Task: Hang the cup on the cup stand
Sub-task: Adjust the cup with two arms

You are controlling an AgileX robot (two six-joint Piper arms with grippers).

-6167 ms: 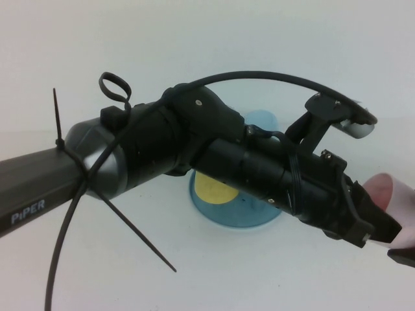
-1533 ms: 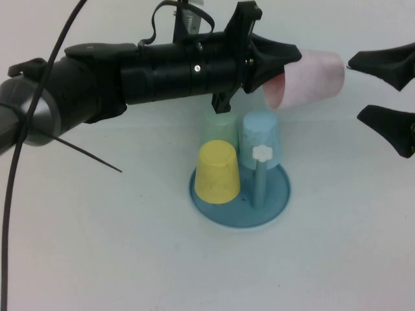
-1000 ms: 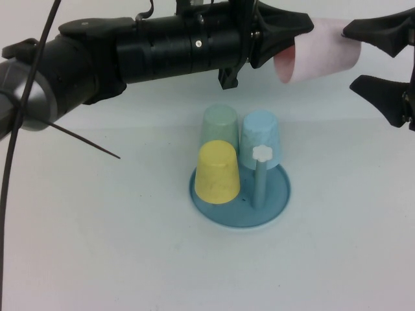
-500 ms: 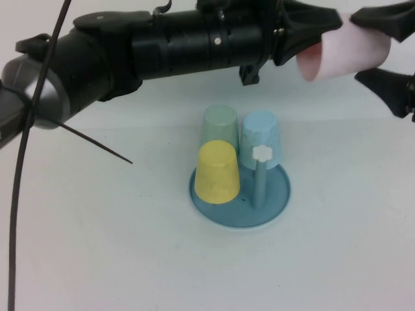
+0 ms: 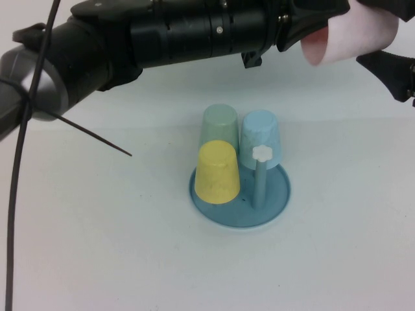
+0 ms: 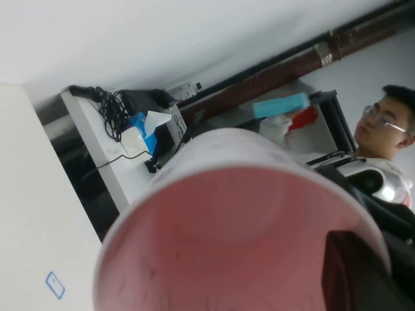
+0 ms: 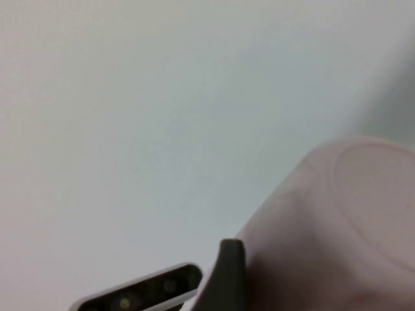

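Cup (image 5: 353,35), pale pink, held high above the desk (image 5: 97,246) on its side, mouth facing the robot's left, rim clamped by the left claw (image 5: 318,26). Right claw (image 5: 389,39) stands spread wide around the cup's closed end; whether it touches cannot be told. Cup stand (image 5: 275,201) sits well below on the desk, carrying upturned yellow cup (image 5: 217,173), light blue cup (image 5: 261,139) and pale green cup (image 5: 219,129); white-knobbed post (image 5: 260,175) bare.
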